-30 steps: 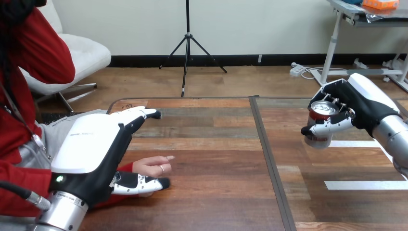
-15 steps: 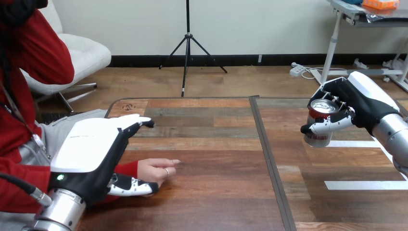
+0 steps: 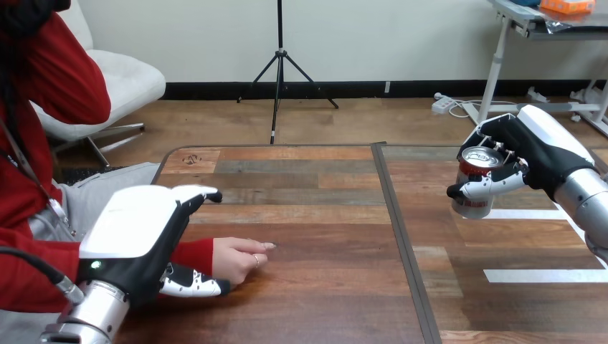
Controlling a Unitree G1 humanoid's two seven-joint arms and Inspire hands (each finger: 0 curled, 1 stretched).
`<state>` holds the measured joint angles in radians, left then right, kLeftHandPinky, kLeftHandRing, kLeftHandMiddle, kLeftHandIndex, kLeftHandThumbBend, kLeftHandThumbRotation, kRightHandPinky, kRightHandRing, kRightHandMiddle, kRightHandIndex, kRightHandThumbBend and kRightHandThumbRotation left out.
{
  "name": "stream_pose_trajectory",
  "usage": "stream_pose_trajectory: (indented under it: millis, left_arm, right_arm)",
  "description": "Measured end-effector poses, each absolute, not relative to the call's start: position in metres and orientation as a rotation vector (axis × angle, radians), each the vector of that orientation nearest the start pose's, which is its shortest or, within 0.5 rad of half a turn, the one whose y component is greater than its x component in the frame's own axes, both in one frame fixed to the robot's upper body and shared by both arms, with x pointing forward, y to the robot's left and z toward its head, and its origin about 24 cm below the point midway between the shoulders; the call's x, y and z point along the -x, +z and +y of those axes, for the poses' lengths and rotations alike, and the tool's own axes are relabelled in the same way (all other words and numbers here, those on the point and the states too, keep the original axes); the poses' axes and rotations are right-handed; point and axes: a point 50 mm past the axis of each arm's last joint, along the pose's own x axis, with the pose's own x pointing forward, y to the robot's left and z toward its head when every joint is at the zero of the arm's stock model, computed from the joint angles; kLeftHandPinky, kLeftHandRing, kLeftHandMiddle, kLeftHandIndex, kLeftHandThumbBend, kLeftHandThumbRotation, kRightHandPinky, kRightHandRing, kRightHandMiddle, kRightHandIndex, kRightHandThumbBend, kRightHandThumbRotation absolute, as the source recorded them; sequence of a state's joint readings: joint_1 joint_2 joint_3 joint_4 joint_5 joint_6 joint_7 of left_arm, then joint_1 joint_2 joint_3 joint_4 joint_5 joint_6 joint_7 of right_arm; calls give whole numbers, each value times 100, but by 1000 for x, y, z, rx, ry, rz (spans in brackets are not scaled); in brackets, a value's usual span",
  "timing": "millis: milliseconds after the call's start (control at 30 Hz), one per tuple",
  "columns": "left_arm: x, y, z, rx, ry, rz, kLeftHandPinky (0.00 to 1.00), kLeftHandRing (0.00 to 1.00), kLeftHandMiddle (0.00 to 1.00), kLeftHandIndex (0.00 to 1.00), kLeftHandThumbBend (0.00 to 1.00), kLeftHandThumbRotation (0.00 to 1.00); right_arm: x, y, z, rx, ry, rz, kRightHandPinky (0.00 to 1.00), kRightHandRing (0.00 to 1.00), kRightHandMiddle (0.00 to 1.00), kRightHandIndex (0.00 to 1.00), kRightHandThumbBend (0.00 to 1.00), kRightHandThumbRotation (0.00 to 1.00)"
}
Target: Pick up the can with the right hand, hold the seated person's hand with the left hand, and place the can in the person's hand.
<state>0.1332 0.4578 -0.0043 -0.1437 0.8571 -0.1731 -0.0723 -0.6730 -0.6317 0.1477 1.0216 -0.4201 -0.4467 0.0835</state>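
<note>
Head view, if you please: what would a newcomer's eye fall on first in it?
At the view's right, the robot's right hand is curled round a silver-and-red drinks can, lifted clear above the wooden plank table. At lower left, its left hand sits over the red-sleeved wrist of the person's hand, which rests on the table; whether it grips the wrist cannot be told.

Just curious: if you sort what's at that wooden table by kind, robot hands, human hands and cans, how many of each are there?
robot hands: 2, the left hand and the right hand
person's hand: 1
can: 1, held in the right hand
total: 4
</note>
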Motion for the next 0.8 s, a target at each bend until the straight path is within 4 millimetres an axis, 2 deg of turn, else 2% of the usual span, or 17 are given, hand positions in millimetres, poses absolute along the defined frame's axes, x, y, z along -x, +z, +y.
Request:
stream_pose_trajectory:
  millis: [800]
  left_arm:
    - [-242,40,221,-1356,-252,15,74,81,82,79,100,22]
  right_arm:
    - [-350,91,-278,1007,153,21,34,37,44,49,72,0]
